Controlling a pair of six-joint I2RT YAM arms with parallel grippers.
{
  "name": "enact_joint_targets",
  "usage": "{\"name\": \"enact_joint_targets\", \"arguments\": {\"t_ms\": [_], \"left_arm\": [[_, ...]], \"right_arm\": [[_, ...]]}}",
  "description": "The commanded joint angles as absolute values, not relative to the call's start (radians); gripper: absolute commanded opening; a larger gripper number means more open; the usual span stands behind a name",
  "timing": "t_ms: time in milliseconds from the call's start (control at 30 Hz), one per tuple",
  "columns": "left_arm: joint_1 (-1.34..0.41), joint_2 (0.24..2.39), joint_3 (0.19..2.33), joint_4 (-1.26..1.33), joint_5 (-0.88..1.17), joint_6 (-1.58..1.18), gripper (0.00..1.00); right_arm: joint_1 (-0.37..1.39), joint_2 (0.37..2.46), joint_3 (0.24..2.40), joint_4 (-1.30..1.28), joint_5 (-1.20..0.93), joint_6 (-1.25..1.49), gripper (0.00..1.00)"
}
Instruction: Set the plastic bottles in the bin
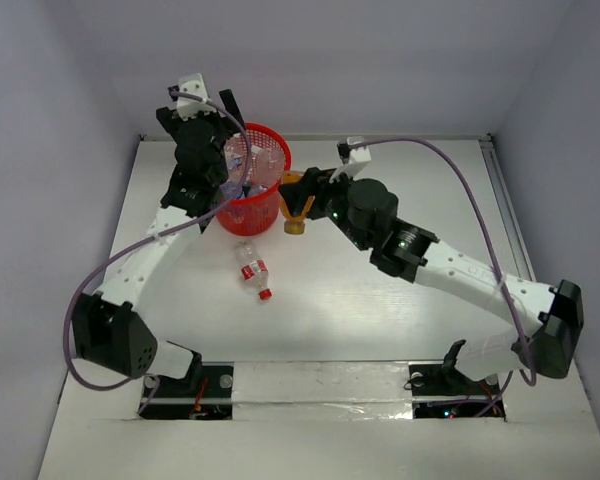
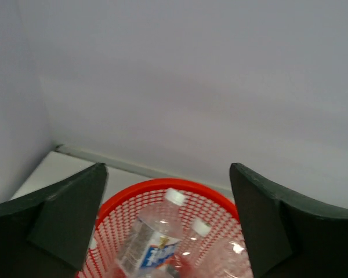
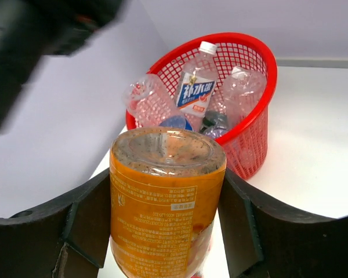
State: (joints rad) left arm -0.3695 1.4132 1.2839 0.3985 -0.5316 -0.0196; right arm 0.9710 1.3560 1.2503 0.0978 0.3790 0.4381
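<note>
The red mesh bin (image 1: 252,215) stands at the back left and holds several clear bottles (image 1: 242,178); they also show in the left wrist view (image 2: 153,237) and the right wrist view (image 3: 194,90). My left gripper (image 1: 220,125) hangs open and empty over the bin's (image 2: 162,186) far-left rim. My right gripper (image 1: 298,205) is shut on the orange bottle (image 3: 165,208), held upside down just right of the bin (image 3: 261,63). One clear bottle with a red-white label and red cap (image 1: 253,271) lies on the table in front of the bin.
White walls close the table at the back and both sides. A rail runs along the right edge (image 1: 500,200). Purple cables loop from both arms (image 1: 460,180).
</note>
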Motion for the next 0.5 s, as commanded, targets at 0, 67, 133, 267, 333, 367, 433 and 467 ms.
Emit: {"name": "enact_joint_targets", "arguments": {"t_ms": [0, 67, 133, 267, 333, 367, 433, 467], "left_arm": [[-0.373, 1.295, 1.342, 0.281, -0.427, -0.191, 0.82], [-0.373, 1.258, 1.316, 0.227, -0.385, -0.251, 0.75], [-0.373, 1.186, 1.287, 0.190, -0.347, -0.303, 0.68], [-0.373, 1.025, 1.119, 0.088, -0.269, -0.379, 0.52], [-0.373, 0.906, 1.034, 0.081, -0.233, -0.425, 0.47], [-0.373, 0.872, 0.955, 0.080, -0.188, -0.467, 0.47], [-0.373, 0.781, 0.843, 0.065, -0.152, -0.530, 0.46], [-0.373, 0.757, 0.807, 0.064, -0.140, -0.546, 0.46]], "right_arm": [[0.933, 1.431, 1.402, 0.181, 0.314, 0.398, 0.37], [0.919, 1.483, 1.459, 0.186, 0.319, 0.374, 0.37], [0.893, 1.569, 1.553, 0.181, 0.310, 0.356, 0.37], [0.857, 1.733, 1.731, 0.184, 0.287, 0.325, 0.37], [0.841, 1.855, 1.834, 0.141, 0.273, 0.318, 0.37], [0.825, 1.897, 1.944, 0.123, 0.270, 0.314, 0.37], [0.799, 2.022, 2.102, 0.074, 0.261, 0.305, 0.37], [0.799, 2.061, 2.147, 0.065, 0.265, 0.301, 0.38]]}}
